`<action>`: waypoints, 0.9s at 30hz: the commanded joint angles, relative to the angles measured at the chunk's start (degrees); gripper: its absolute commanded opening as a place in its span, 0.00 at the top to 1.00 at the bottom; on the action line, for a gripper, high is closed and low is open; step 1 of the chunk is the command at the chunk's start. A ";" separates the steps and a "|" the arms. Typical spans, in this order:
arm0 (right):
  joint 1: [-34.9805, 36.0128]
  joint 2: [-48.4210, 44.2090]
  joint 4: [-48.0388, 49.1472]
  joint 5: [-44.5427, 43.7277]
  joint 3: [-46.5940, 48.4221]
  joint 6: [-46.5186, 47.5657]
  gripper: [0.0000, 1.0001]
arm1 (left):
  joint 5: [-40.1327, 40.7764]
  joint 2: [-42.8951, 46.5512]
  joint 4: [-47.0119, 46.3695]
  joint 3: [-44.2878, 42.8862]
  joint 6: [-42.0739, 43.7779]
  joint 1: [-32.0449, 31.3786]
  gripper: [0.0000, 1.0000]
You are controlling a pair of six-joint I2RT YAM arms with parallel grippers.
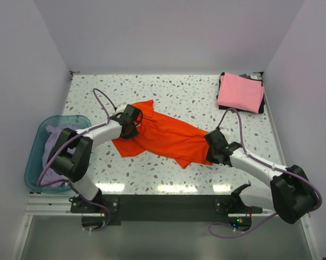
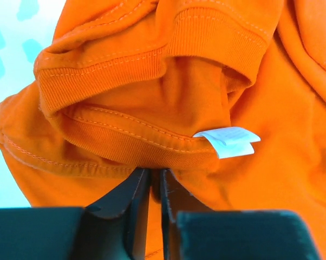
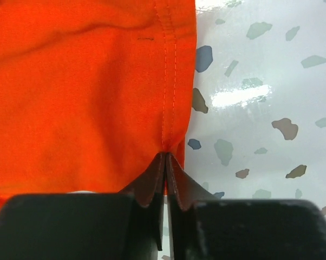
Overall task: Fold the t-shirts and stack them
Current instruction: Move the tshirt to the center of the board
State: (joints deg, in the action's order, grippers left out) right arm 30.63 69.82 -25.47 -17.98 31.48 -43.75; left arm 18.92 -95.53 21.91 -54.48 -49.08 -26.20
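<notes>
An orange-red t-shirt lies crumpled in a slanted band across the middle of the speckled table. My left gripper is at its upper left end, shut on the ribbed collar beside the white label. At the lower right end, my right gripper is shut on the stitched hem of the same t-shirt. A pink t-shirt lies folded at the back right corner. A pale lavender t-shirt is bunched in the basin at the left.
The translucent teal basin sits at the table's left edge, close to the left arm. A dark cloth edge shows under the pink t-shirt. White walls close in the table on three sides.
</notes>
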 commanded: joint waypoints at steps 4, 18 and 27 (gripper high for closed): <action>-3.99 -5.83 -3.08 0.22 4.54 2.78 1.00 | 2.70 4.73 1.29 -3.26 -0.67 2.02 0.89; -16.56 -10.41 -8.19 3.21 16.50 9.99 1.00 | 0.07 16.59 5.77 -3.79 2.06 9.14 0.88; -26.67 -7.51 -5.64 9.62 18.87 12.02 1.00 | -12.32 15.47 2.97 -1.16 3.37 23.73 0.91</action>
State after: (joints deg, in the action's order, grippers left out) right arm 7.25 61.56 -32.60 -11.77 47.40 -33.32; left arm 12.73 -79.05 26.57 -56.66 -47.18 -5.10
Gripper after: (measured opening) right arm 0.008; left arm 0.132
